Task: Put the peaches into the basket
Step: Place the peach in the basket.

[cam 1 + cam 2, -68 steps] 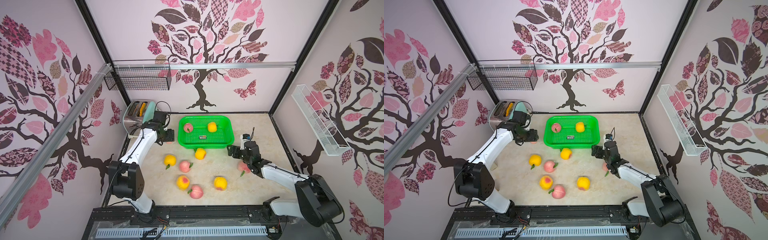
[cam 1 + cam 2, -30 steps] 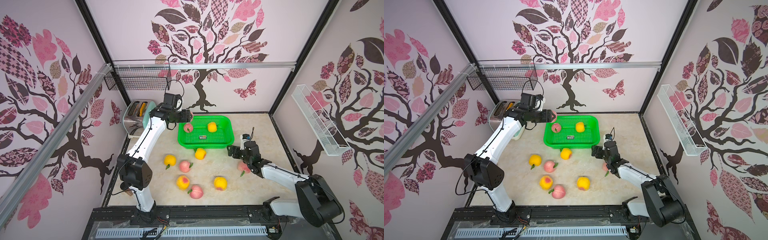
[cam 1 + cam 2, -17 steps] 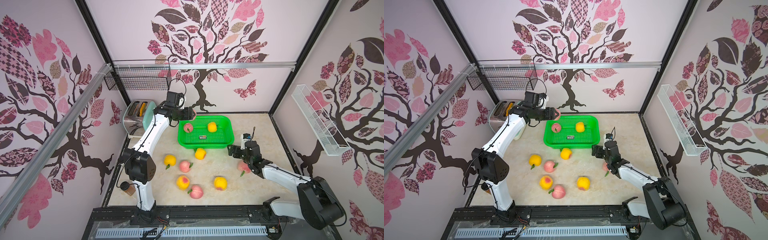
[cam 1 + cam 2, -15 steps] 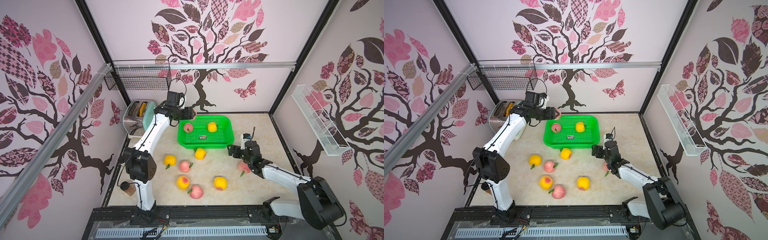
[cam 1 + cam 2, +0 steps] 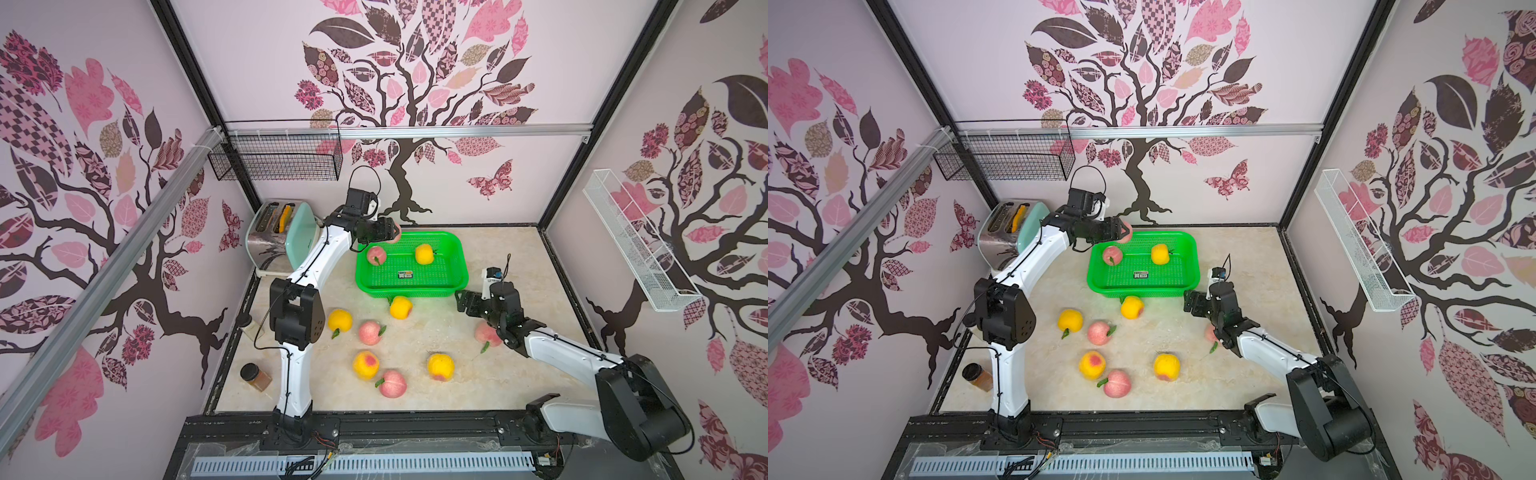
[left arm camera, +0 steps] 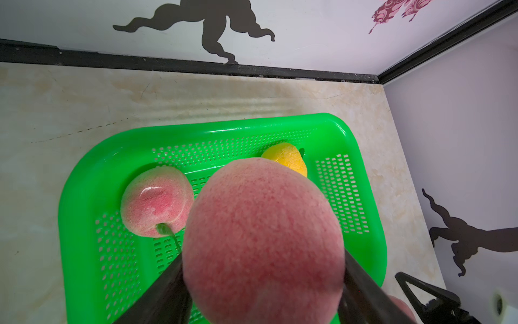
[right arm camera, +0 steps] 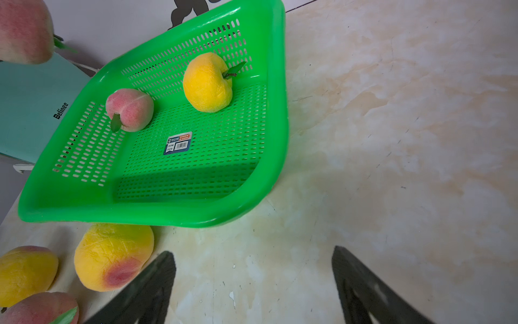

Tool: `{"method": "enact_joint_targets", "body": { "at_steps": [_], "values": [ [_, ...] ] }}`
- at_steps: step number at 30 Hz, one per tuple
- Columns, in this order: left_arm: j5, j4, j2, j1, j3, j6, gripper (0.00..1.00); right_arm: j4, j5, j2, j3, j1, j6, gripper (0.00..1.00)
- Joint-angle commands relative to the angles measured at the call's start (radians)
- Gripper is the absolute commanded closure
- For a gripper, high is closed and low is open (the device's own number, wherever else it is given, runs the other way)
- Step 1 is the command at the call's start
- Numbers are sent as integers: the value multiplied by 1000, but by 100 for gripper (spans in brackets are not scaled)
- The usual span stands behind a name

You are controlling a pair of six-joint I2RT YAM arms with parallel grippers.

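The counter (image 5: 511,257) is seen whole only in both top views; each wrist view catches a patch of it. The basket (image 5: 409,291) sits at its far middle, with the toaster (image 5: 274,232) just off its left end. The right wrist view alone shows lettering on the toaster's teal side.

The left gripper (image 5: 388,233) is clamped on a pink held peach (image 5: 395,232), raised over the basket's far left corner. In the left wrist view this fruit fills the middle, with a dark finger (image 6: 168,280) pressed against each side, and covers much of the basket floor. The right gripper (image 7: 252,258) stands spread and empty, low over bare counter just off the basket's near right corner.

Two peaches lie in the basket's far half: a pink peach (image 5: 376,254) to the left and a yellow peach (image 5: 424,253) near the middle, the latter mostly hidden in the left wrist view. Seven loose peaches (image 5: 370,331) lie on the counter, one (image 5: 401,306) touching the basket's front wall. Another, the end peach (image 5: 484,332), is partly covered by the right arm, more so in a top view (image 5: 1210,332).

A jar (image 5: 254,376) lies at the counter's near left edge. The label (image 7: 178,143) on the basket floor is clear from the right wrist, tiny from above.
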Motion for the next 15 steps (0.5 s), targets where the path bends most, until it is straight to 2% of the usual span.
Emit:
{"method": "enact_joint_targets", "body": {
  "at_steps": [1,15],
  "values": [
    [22,45,40,-6,40,-10,33,-5,19,-21,36,5,-16,10],
    [-33,9,239,-7,140,0,31,-4,13,-21,36,5,-11,10]
  ]
}}
